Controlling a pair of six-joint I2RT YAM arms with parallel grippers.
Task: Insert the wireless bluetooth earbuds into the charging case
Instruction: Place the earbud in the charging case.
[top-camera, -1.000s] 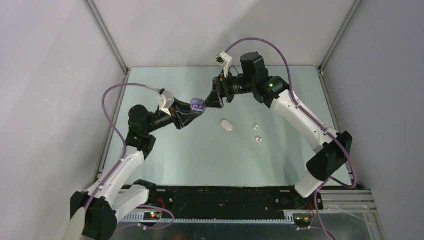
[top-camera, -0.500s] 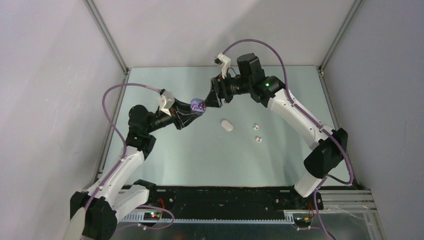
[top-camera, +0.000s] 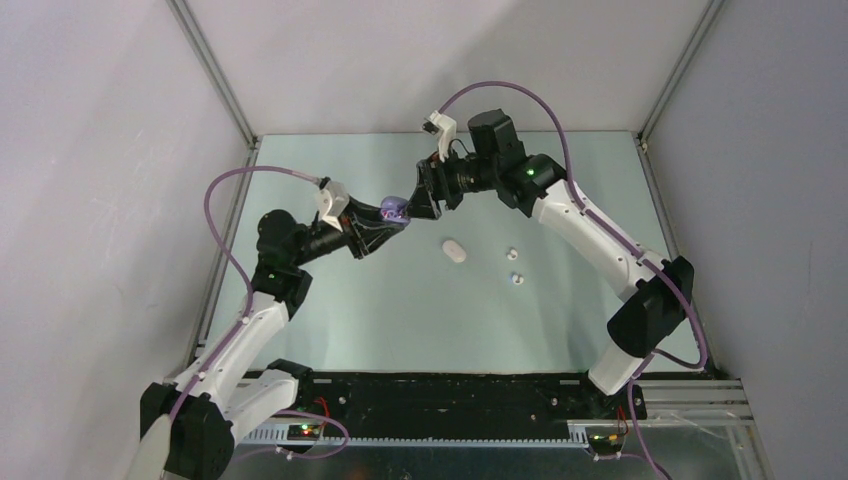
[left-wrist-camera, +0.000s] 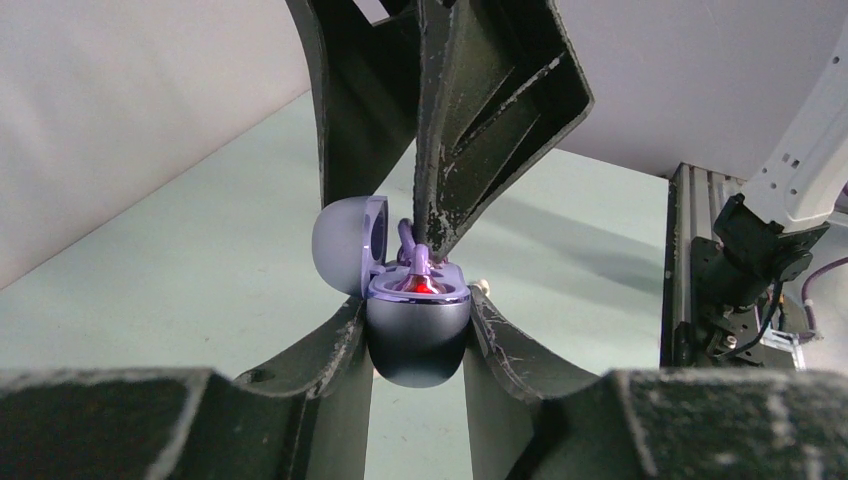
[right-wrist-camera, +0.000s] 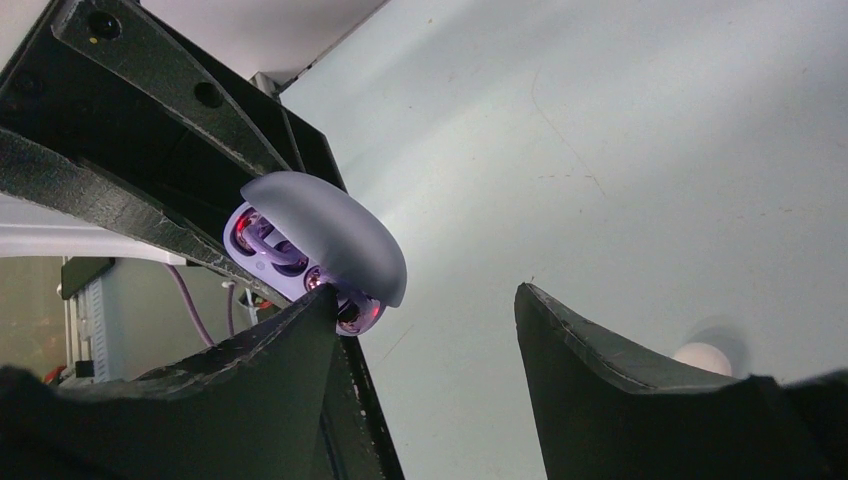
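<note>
1. Top view: the left fingers (top-camera: 383, 226) reach toward the middle of the frame and are closed on the charging case (top-camera: 396, 207), a small lilac shell held above the tabletop (top-camera: 400, 320).
2. The right fingers (top-camera: 425, 195) come in from the upper right and meet the case's far side.
3. Lower right of the case, a white oval piece (top-camera: 455, 250) lies on the tabletop. Just right of it are the two tiny white earbuds (top-camera: 511, 254), one a little below the other and both apart from the case.
4. Left wrist view: the left fingers (left-wrist-camera: 320, 360) clamp the case's rounded lower half (left-wrist-camera: 418, 340) from both sides, at the centre of the frame.
5. Its lid (left-wrist-camera: 345, 245) stands open to the left, and a red light (left-wrist-camera: 422, 287) glows inside.
6. One right finger (left-wrist-camera: 470, 130) drops from the top edge. Its tip is at the case's open mouth beside a small lilac loop (left-wrist-camera: 408, 240) — it seems to touch, though the overlap makes that hard to judge.
7. Right wrist view: the right fingers (right-wrist-camera: 620, 370) are partly open with the case's edge and bare tabletop between them — they hold nothing.
8. The open case (right-wrist-camera: 330, 235) sits at centre left, against the left-hand finger.
9. The white oval piece (right-wrist-camera: 700, 357) peeks over the right-hand finger at the lower right.
</note>
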